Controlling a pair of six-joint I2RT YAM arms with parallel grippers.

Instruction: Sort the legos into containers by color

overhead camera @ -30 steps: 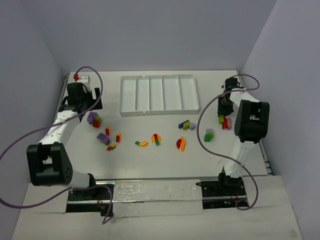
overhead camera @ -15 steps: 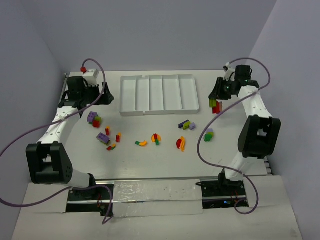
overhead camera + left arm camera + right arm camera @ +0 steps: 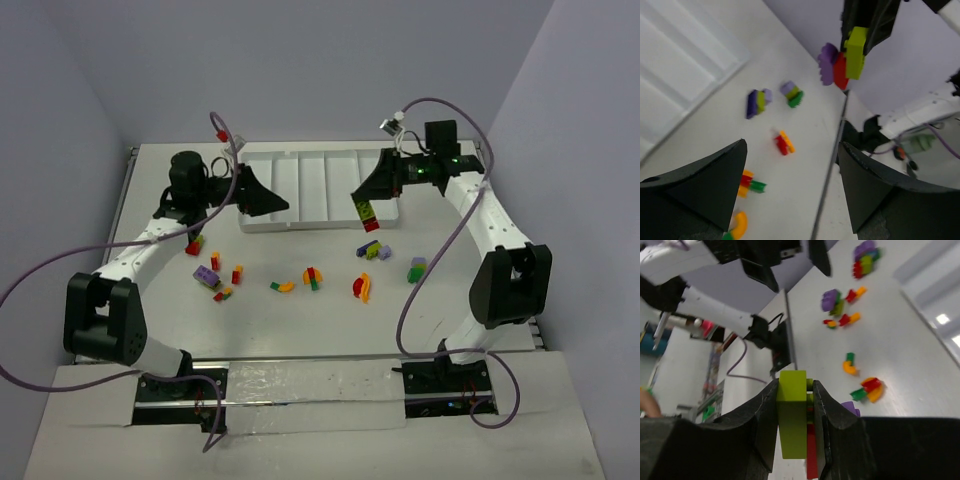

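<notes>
My right gripper (image 3: 363,203) is shut on a joined clump of legos (image 3: 367,212), lime green and red with a purple piece. It hangs above the front right corner of the white tray of containers (image 3: 310,190). The right wrist view shows the lime brick (image 3: 792,417) pinched between the fingers and the red one beneath it. My left gripper (image 3: 272,203) stands open and holds nothing, above the tray's left front. In the left wrist view it (image 3: 792,192) faces the held clump (image 3: 842,60). More legos lie loose on the table (image 3: 313,277).
Loose clumps lie in front of the tray: purple, red and green (image 3: 192,243) at the left, purple (image 3: 207,277), green and orange (image 3: 282,287), red and orange (image 3: 360,288), purple and lime (image 3: 372,250), and lime, purple and green (image 3: 416,269) at the right. Purple cables loop beside both arms.
Both arms swung inward from the table's sides to the tray. The right gripper carried the lime and red clump left to the tray's right corner. The left jaws narrowed slightly.
</notes>
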